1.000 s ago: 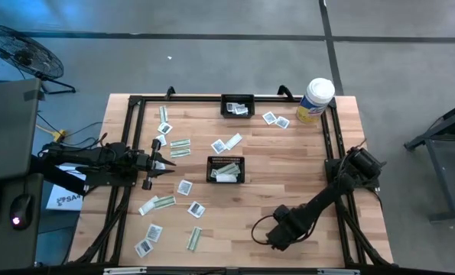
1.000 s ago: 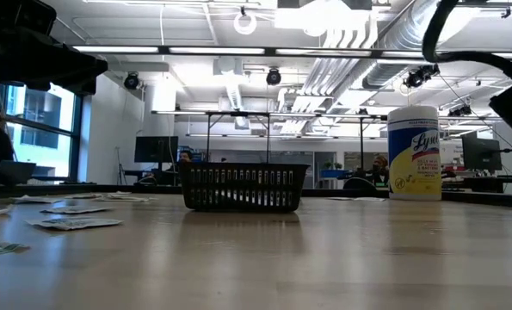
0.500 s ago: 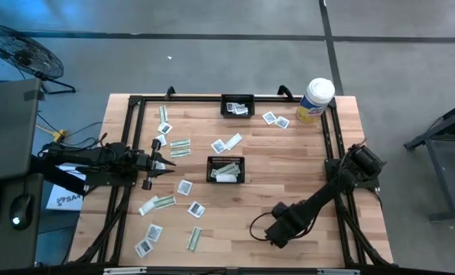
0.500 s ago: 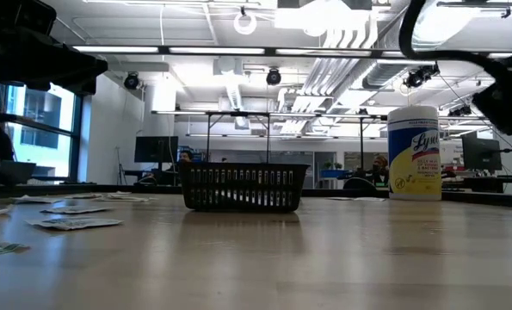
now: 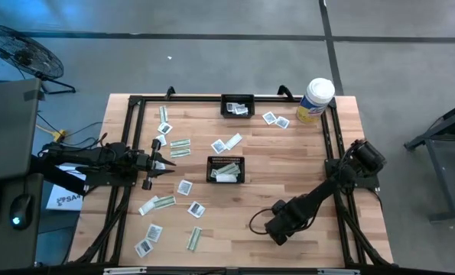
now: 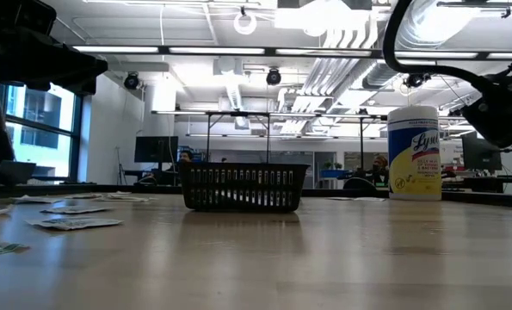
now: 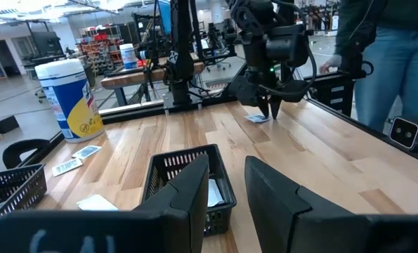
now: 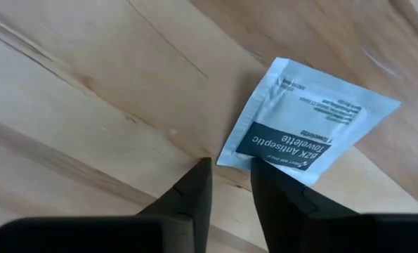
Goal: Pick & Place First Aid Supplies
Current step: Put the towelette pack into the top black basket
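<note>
A square white packet with a dark printed band (image 8: 310,119) lies flat on the wood at the near right of the table, also seen as a small packet (image 7: 258,118) in the left wrist view. My right gripper (image 8: 230,172) points down over its corner, fingers a narrow gap apart; from above, the gripper (image 5: 277,227) hides the packet. Several more packets (image 5: 183,186) lie scattered over the table's left half. My left gripper (image 5: 166,163) waits level at the left edge, open and holding nothing. My right gripper comes at the packet from above, pointing down. One fingertip (image 8: 263,169) stands at the packet's printed edge (image 8: 272,151), and the packet's corner (image 8: 221,160) lies under the gap. I cannot tell whether the fingers touch it. The packet lies flat on the table.
A black basket (image 5: 225,169) with packets in it stands mid-table, and a second one (image 5: 237,106) at the far edge. A white-and-yellow canister (image 5: 316,99) stands at the far right corner. A person in jeans (image 7: 384,63) stands beside the table beyond my right arm.
My right gripper has sunk a little toward the table and shifted slightly toward the far edge, over the packet. My left arm and the other packets have kept still.
</note>
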`<action>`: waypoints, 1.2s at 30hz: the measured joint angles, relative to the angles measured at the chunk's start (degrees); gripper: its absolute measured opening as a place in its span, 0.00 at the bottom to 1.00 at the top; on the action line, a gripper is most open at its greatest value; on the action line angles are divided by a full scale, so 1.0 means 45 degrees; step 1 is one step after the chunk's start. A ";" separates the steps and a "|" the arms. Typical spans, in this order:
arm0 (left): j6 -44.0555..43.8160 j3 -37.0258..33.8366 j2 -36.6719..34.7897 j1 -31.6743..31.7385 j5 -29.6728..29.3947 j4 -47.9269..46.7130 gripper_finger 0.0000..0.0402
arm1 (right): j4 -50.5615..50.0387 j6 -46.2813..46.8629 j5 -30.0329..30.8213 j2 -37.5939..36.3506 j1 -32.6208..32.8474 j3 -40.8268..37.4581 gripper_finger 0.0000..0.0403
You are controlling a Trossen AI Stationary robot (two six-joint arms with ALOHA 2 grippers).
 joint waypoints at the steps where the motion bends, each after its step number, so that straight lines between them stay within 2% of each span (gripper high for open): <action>1: 0.0004 0.0000 0.0000 0.0000 0.0000 0.0000 0.23 | 0.0048 0.0000 0.0000 0.0000 -0.0014 -0.0040 0.20; 11: -0.0001 0.0000 0.0001 0.0000 0.0000 0.0005 0.23 | 0.0126 -0.0015 0.0150 0.0007 -0.0063 -0.0062 0.02; 16: 0.0001 0.0000 -0.0003 0.0000 0.0000 0.0001 0.23 | -0.0402 -0.0153 0.0648 -0.0323 -0.0048 0.0172 0.01; 21: -0.0001 0.0000 -0.0003 0.0000 0.0000 0.0005 0.23 | -0.2039 -0.0865 0.2366 -0.0698 -0.0164 0.1272 0.00; 25: 0.0001 0.0000 -0.0003 0.0002 0.0000 0.0002 0.23 | -0.3335 -0.1801 0.2889 -0.0739 -0.0438 0.2472 0.00; 28: -0.0001 0.0000 0.0001 0.0000 0.0000 0.0000 0.23 | -0.3754 -0.2844 0.3876 -0.0748 -0.0717 0.3342 0.00; 33: 0.0002 0.0000 -0.0003 0.0002 0.0000 0.0001 0.23 | -0.4422 -0.4679 0.5218 -0.0763 -0.1678 0.4471 0.00; 36: 0.0001 0.0000 -0.0002 0.0002 0.0000 0.0003 0.23 | -0.4059 -0.6221 0.6146 -0.0777 -0.2652 0.5014 0.00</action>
